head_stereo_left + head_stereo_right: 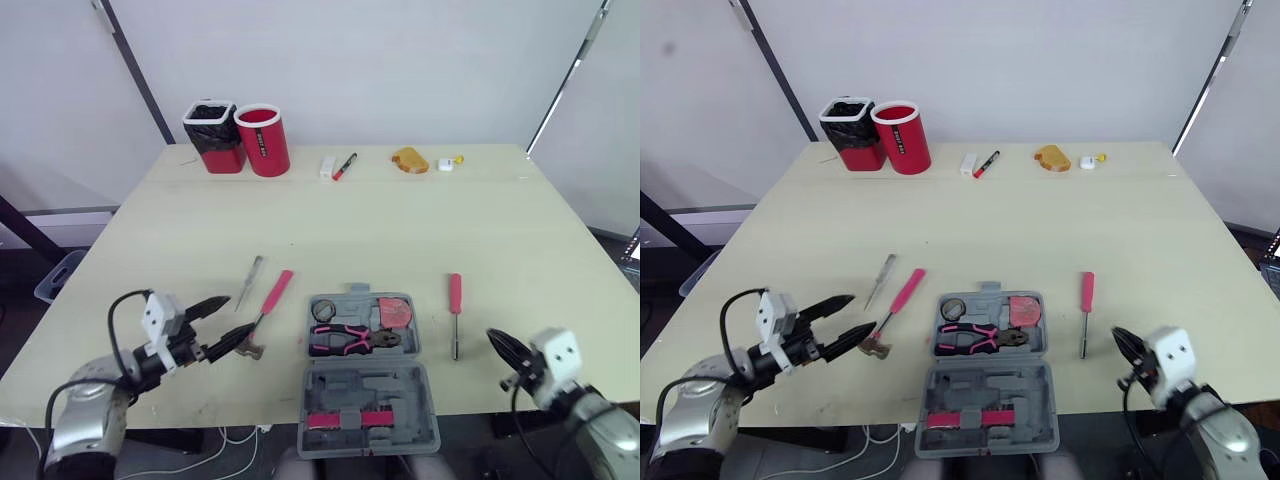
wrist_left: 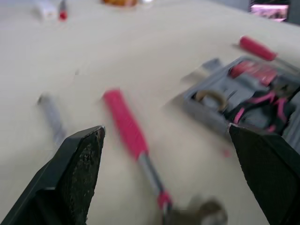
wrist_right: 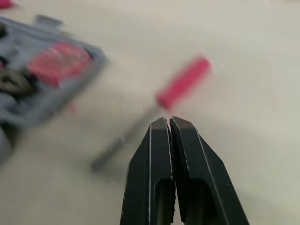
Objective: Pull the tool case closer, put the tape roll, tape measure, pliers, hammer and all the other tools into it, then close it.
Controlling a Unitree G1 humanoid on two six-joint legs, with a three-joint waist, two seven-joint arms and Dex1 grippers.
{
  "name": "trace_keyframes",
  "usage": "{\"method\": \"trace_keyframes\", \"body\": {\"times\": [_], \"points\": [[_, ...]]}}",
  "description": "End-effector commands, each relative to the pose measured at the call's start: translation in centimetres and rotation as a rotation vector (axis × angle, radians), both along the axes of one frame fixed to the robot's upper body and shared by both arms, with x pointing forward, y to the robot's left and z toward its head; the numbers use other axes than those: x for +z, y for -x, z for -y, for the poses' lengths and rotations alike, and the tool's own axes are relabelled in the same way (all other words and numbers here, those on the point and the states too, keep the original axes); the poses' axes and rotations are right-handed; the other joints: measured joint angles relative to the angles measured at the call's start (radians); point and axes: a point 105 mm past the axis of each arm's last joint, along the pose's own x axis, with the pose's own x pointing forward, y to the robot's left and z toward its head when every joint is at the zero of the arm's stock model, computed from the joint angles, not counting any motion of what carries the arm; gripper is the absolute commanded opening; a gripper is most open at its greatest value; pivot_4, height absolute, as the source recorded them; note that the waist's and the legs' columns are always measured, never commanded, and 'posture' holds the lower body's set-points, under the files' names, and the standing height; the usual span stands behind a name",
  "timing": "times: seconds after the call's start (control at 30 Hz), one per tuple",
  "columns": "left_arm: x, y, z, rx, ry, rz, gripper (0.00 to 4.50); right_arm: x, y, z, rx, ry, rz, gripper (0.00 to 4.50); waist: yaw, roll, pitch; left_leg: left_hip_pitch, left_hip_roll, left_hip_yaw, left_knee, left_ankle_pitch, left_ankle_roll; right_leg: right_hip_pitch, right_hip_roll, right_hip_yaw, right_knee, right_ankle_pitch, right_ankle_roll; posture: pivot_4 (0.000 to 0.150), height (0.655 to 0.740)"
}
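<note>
- Your left gripper is spread wide and sits low over the desk. In the wrist view the hammer lies between its fingers, and one fingertip is just beside the hammer head.
- Your right gripper has its fingers pressed together and holds nothing. It points at the red-handled screwdriver, near it but apart.
- The tool case lies open at the near desk edge, between your arms. The pliers, tape roll and red tape measure lie in its far half.
- A thin grey tool lies just left of the hammer's handle.
</note>
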Motion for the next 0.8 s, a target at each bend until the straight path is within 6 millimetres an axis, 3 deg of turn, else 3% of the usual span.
{"method": "trace_keyframes", "body": {"times": [0.03,0.13,0.17,0.2,0.27,0.5,0.7,0.8], "points": [[-0.1,1.1,-3.0,0.103,-0.036,0.012,4.50,1.4,1.7,1.9,-0.039,-0.011,0.073,1.30,0.001,0.000,0.001,0.000,0.000,0.000,0.000,0.000,0.000,0.000,0.000,0.000,0.000,-0.002,-0.001,0.150,0.7400],[-0.8,2.2,-4.9,0.183,-0.030,-0.010,4.50,0.6,3.7,3.0,-0.049,-0.019,0.044,2.57,0.003,-0.001,0.001,0.001,0.000,0.000,0.000,0.000,0.000,0.000,-0.001,-0.001,0.000,-0.003,0.002,0.150,0.7400],[-1.1,2.7,-5.7,0.212,-0.040,-0.023,4.50,0.3,4.4,3.5,-0.059,-0.027,0.032,2.70,0.004,-0.001,0.001,0.001,0.000,0.000,0.000,0.000,0.000,0.000,-0.001,-0.001,0.000,-0.003,0.002,0.150,0.7400],[-1.4,3.1,-6.2,0.229,-0.048,-0.032,4.50,0.1,5.0,3.8,-0.066,-0.031,0.025,3.43,0.004,-0.001,0.002,0.001,0.000,0.000,0.000,0.000,0.000,0.000,-0.001,-0.001,0.000,-0.003,0.002,0.150,0.7400],[-1.8,3.9,-7.3,0.271,-0.067,-0.051,4.50,-0.4,6.0,4.9,-0.109,-0.033,0.009,4.34,0.004,-0.001,0.002,0.000,0.001,0.000,0.000,0.000,0.000,0.000,-0.002,-0.001,0.000,-0.003,0.002,0.150,0.7400],[-1.8,5.2,-8.8,0.323,-0.086,-0.057,4.50,-1.7,8.1,6.6,-0.181,-0.035,-0.034,4.47,0.004,-0.001,0.001,0.001,0.003,0.000,-0.002,0.000,-0.001,0.000,-0.007,-0.002,-0.001,-0.003,0.001,0.150,0.7400],[-0.6,4.3,-7.1,0.203,-0.133,-0.012,4.50,-1.2,6.8,5.8,-0.113,-0.008,-0.022,4.47,0.004,-0.001,0.002,0.000,0.002,0.000,-0.003,0.000,-0.001,-0.001,-0.013,-0.002,-0.002,-0.002,-0.001,0.150,0.7400],[0.2,3.8,-5.5,0.050,-0.176,-0.022,4.50,-0.7,5.6,4.8,-0.034,0.004,-0.031,4.47,0.005,-0.002,0.001,0.000,0.000,0.001,-0.003,0.000,-0.001,-0.001,-0.014,-0.003,-0.002,-0.001,-0.002,0.150,0.7400]]}}
